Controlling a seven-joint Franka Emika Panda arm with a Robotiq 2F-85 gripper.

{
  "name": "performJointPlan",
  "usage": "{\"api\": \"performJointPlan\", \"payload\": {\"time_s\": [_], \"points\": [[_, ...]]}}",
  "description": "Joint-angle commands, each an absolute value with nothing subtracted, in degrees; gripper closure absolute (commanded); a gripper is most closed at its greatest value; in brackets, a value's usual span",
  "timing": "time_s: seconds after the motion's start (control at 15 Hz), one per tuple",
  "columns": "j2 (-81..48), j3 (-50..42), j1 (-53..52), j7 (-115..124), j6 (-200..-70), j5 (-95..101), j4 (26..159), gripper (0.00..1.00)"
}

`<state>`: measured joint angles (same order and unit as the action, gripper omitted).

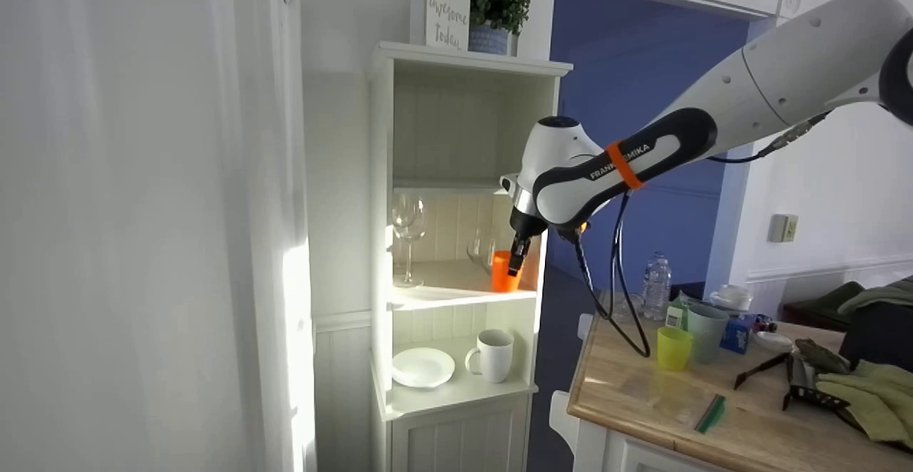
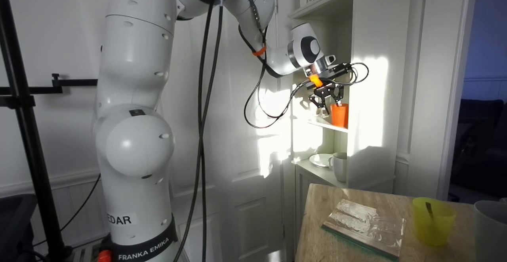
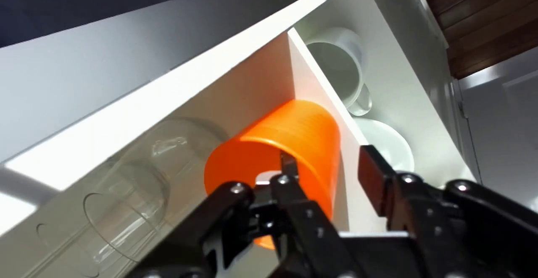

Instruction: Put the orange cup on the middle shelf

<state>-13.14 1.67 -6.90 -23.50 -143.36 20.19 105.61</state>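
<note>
Evidently the orange cup [image 1: 503,281] stands upright on the middle shelf [image 1: 449,285], close to the front edge and the side wall [image 1: 540,272], probably because a clear glass [image 1: 478,251] takes up space behind it. The tool [image 3: 330,173] is partly open and squeezes nothing: 1 finger dips into the cup's mouth while its partner is outside, which suits a rim pinch, so withdrawing should go upward to avoid tipping it.
</note>
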Motion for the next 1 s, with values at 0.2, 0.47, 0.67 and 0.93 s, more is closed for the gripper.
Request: {"api": "performJointPlan", "payload": {"time_s": [0.2, 0.47, 0.67, 0.93], "points": [[-14.7, 1.0, -6.3, -18.5, -149.2, 24.8, 104.8, 0.4], [-13.4, 2.0, -6.1, -19.1, -148.9, 22.2, 105.9, 0.28], [-12.2, 1.4, -6.7, -16.7, -148.9, 24.0, 106.8, 0.18], [-11.5, 1.3, -6.5, -15.0, -149.0, 23.8, 107.4, 0.15]]}}
